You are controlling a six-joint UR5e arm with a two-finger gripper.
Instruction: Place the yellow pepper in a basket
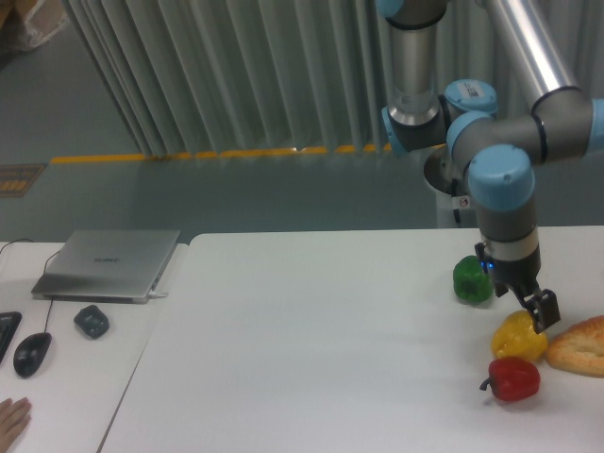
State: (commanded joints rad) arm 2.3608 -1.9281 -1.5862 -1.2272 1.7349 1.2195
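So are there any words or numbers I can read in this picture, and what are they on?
No text here can be read.
Laptop: a faint mark on the closed lid, too small and blurred to read.
Red dot on the white post behind the arm: too small to read.
Peppers, bread, mouse: no writing visible.

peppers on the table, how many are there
3: the green pepper farthest back, the yellow pepper in front of it under the claw, and the red pepper nearest the camera. More may lie beyond the right edge.
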